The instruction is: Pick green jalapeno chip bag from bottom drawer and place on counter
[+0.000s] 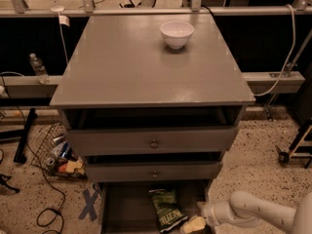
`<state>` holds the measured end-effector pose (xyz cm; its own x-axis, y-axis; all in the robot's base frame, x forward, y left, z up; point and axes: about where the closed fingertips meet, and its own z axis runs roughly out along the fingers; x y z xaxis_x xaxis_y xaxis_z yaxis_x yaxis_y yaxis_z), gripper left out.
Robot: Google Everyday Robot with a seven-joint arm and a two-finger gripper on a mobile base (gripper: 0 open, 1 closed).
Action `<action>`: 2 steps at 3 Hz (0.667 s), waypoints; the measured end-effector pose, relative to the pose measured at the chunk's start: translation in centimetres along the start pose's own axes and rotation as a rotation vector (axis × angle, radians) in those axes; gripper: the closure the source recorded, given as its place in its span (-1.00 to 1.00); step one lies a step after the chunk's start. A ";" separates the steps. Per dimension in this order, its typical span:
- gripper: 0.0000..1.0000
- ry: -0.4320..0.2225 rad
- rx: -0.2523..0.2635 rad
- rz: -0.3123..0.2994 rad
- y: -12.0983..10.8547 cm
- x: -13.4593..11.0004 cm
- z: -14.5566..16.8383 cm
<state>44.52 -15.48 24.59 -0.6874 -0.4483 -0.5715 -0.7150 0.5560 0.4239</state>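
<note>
The green jalapeno chip bag lies flat on the floor of the bottom drawer, which you see standing open at the foot of the cabinet. The bag sits right of the drawer's middle, its long side running roughly front to back and a little tilted, with the white lettering facing up. Your gripper is low at the bag's near right corner, just beside it or touching it; you cannot tell which, but it is spread open. The white arm reaches in from the lower right, above the speckled floor. Over the bag, the middle drawer and the top drawer both stand partly out, each with a round knob at its centre. On the counter a white bowl stands upright near the far edge, right of centre, well apart from the bag. Left of the cabinet a wire basket of odds and ends rests on the floor, and a blue tape cross marks the floor just beside the bottom drawer's left side
</note>
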 end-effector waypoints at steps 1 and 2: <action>-1.00 -0.022 0.034 0.006 -1.3 -0.7 1.9; -1.00 -0.028 0.090 0.022 -3.1 -1.4 4.3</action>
<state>48.21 -13.62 21.05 -0.6982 -0.4161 -0.5825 -0.6844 0.6266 0.3728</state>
